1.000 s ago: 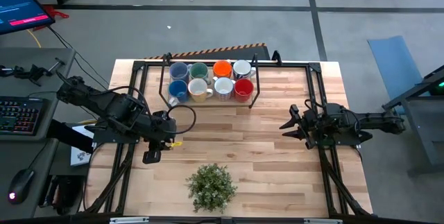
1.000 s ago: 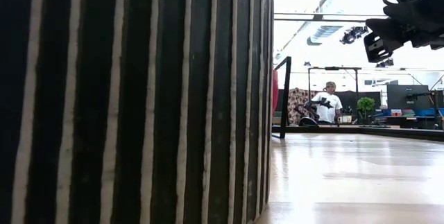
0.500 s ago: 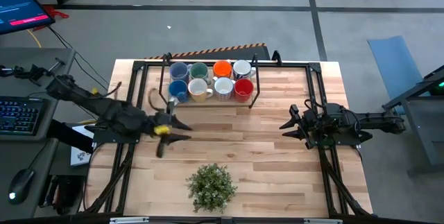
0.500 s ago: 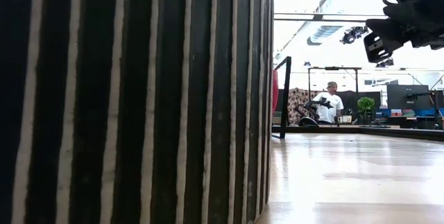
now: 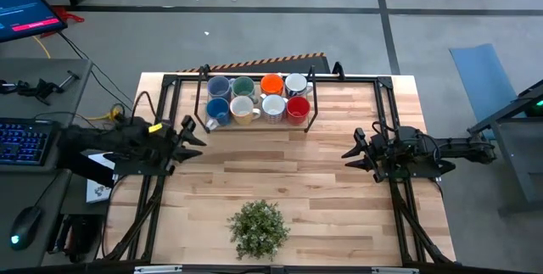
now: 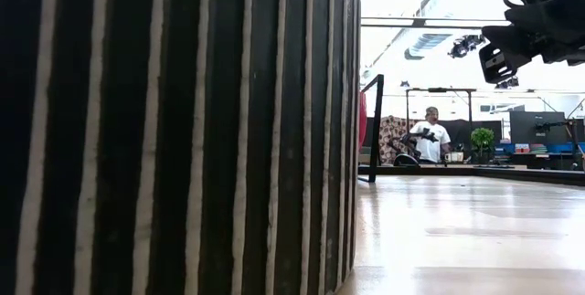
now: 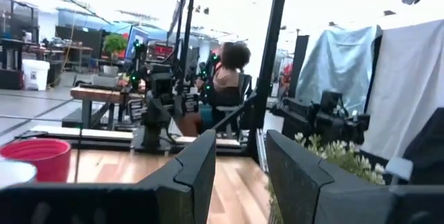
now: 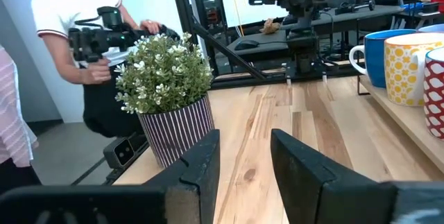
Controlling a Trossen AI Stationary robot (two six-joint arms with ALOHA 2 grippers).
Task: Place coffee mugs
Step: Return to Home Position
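Eight mugs stand upright in two rows on a black-framed stand [image 5: 312, 114] at the table's far middle: grey-blue [image 5: 219, 86], green [image 5: 243, 86], orange [image 5: 271, 84] and white [image 5: 296, 84] behind; blue [image 5: 217, 109], cream [image 5: 243, 109], white [image 5: 273, 107] and red [image 5: 298, 107] in front. My left gripper [image 5: 193, 134] is open near the table's left edge, pointing right, short of the blue mug. My right gripper [image 5: 350, 155] is open at the right side, pointing left, and holds nothing. The right wrist view shows the blue mug [image 8: 378, 54] and two patterned mugs beside it.
A leafy potted plant [image 5: 258, 227] stands at the near middle; its striped pot [image 6: 174, 131] fills most of the low view. Black frame bars run along both table sides. Bare wood lies between the arms. People show in the room beyond [image 8: 83, 37].
My left gripper has swung up from pointing down at the table top to pointing right. It has moved toward the far edge. The right arm and the mugs have kept still.
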